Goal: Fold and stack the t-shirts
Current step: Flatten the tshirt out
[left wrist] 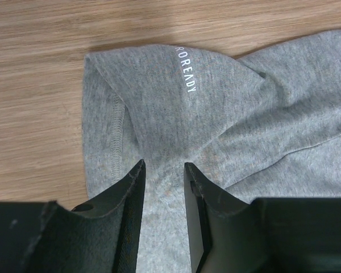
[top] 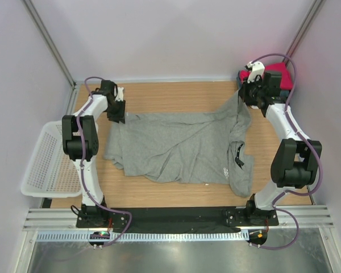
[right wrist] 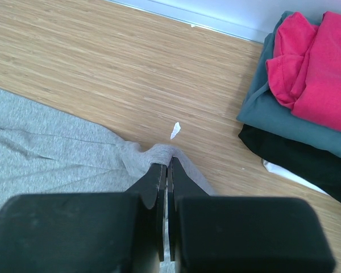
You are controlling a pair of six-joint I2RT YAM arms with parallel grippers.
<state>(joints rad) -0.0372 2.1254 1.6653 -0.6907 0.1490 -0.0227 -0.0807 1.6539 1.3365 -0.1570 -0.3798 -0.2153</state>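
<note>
The heather-grey t-shirt point(top: 182, 145) lies spread and rumpled across the middle of the table, its dark collar point(top: 239, 154) to the right. My left gripper point(top: 117, 115) is open over the shirt's left corner; in the left wrist view its fingers point(left wrist: 133, 187) straddle grey cloth point(left wrist: 176, 108) with small white print. My right gripper point(top: 248, 94) is shut on the shirt's far right corner, pinching a grey fold point(right wrist: 165, 152). The magenta-red t-shirt point(right wrist: 312, 62) tops a folded stack, with the slate-blue one point(right wrist: 273, 114) and the black one point(right wrist: 295, 153) under it, at the back right corner point(top: 275, 77).
A white mesh basket point(top: 48, 162) hangs off the table's left edge. A small white scrap point(right wrist: 174, 130) lies on the wood just beyond my right fingertips. Walls close the back and sides. Bare wood point(top: 176, 94) shows behind the grey shirt.
</note>
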